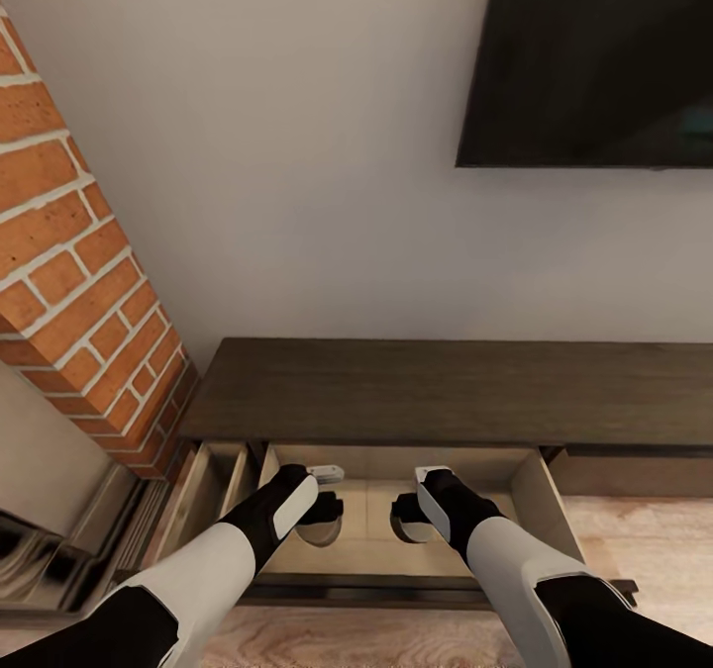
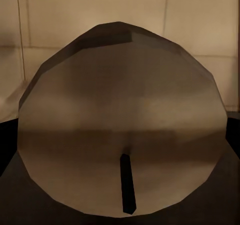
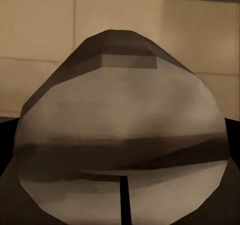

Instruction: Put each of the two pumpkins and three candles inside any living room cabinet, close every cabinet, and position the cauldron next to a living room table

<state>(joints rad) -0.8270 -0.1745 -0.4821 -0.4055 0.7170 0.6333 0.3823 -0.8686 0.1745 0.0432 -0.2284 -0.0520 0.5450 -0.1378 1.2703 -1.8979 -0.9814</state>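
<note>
Both arms lowered into the open drawer of the cabinet [image 1: 446, 391], one candle at each gripper

Nearest, two white-and-black forearms are seen reaching forward and down from the bottom edge of the head view, wrists bent toward the drawer floor. The left gripper [image 1: 322, 520] and right gripper [image 1: 408, 518] are each set over a round grey candle: one [image 2: 120, 120] seen close in the left wrist view, one [image 3: 120, 130] in the right wrist view, wick dark and upright on each. Two candles are counted, both inside the pale wood drawer [image 1: 530, 495]. Whether the jaws are clamped or apart cannot be told. Beyond, a brick column [image 1: 79, 272] and a dark wall screen [image 1: 594, 54] are noted. No writing is legible
</note>
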